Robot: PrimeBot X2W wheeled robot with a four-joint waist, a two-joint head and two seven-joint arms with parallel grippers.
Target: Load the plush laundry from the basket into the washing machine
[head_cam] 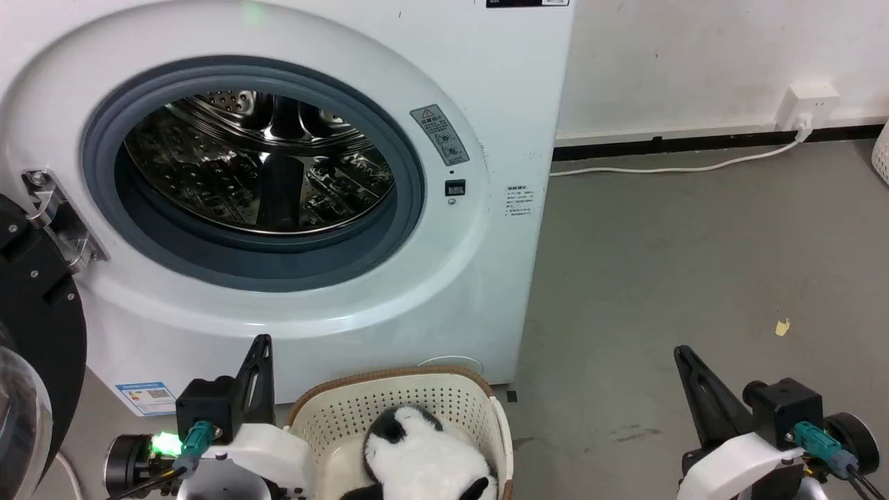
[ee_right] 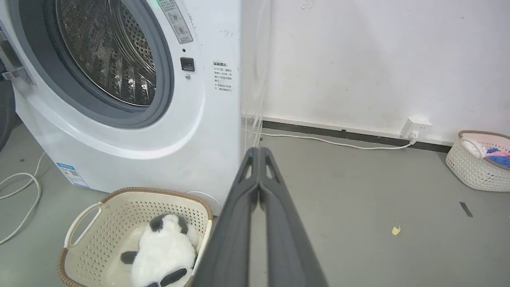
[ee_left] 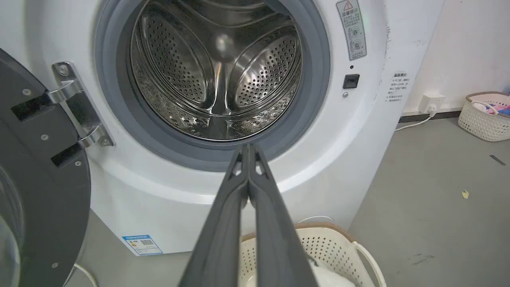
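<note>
In the basket (ee_right: 131, 217), right in front of the washer (head_cam: 486, 104): the panda toy (ee_right: 163, 251), lying down. Washer door (ee_left: 36, 179) swung wide open. Left gripper (ee_left: 249, 149) closed tight, holding nothing, beside the basket. Right gripper (ee_right: 259, 151) closed tight too, holding nothing, above the floor (head_cam: 694, 243).

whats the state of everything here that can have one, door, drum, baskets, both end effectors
washing machine door: open
drum: empty
basket: upright, holds the panda
panda: lying in the basket, not gripped
left end effector: shut, empty
right end effector: shut, empty
far basket: upright, holds clothes
</note>
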